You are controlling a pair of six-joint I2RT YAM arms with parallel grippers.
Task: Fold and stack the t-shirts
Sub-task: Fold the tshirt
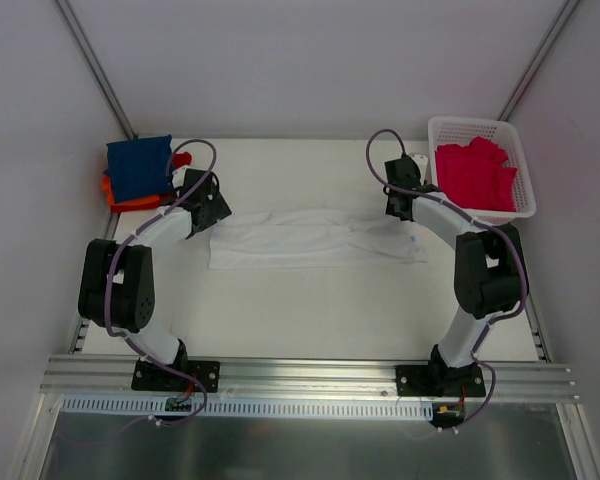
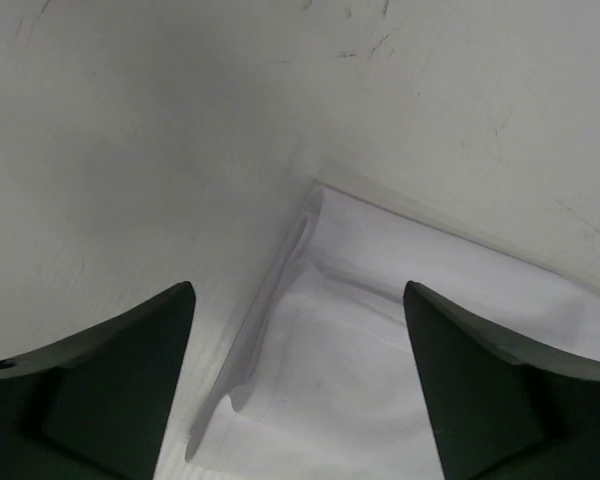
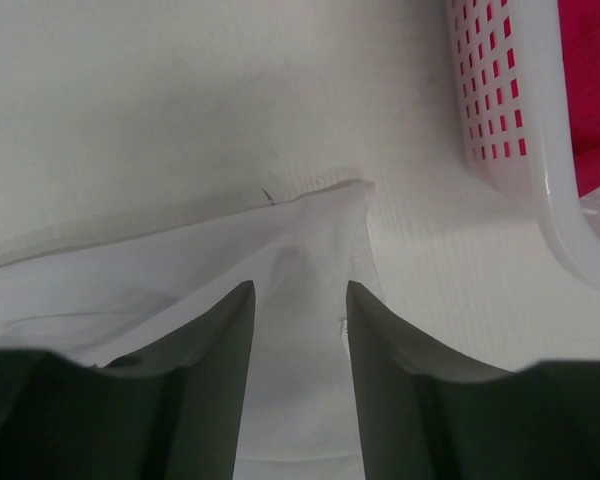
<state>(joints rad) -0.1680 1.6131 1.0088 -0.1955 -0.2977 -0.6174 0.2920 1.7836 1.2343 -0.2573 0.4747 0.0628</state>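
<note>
Slippage threatens: left gripper (image 2: pixel 298 292) gapes wide, right gripper (image 3: pixel 299 288) stands narrowly parted, and thin corners of the white t-shirt (image 1: pixel 310 240) lie free of any pinch.

We log colours: white t-shirt (image 1: pixel 315 238) plain white | navy t-shirt (image 1: pixel 138 167) solid dark blue | orange-red t-shirt (image 1: pixel 130 204) plain | crimson-pink t-shirt (image 1: pixel 475 175) plain | basket (image 1: pixel 468 122) white lattice | counter (image 1: pixel 310 310) off-white | left end effector (image 2: pixel 298 290) black | right end effector (image 3: pixel 300 290) black

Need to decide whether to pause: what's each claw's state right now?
Left claw: open wide over the white shirt edge, holding nothing.
Right claw: open with a narrower gap, straddling the shirt's corner.
</note>
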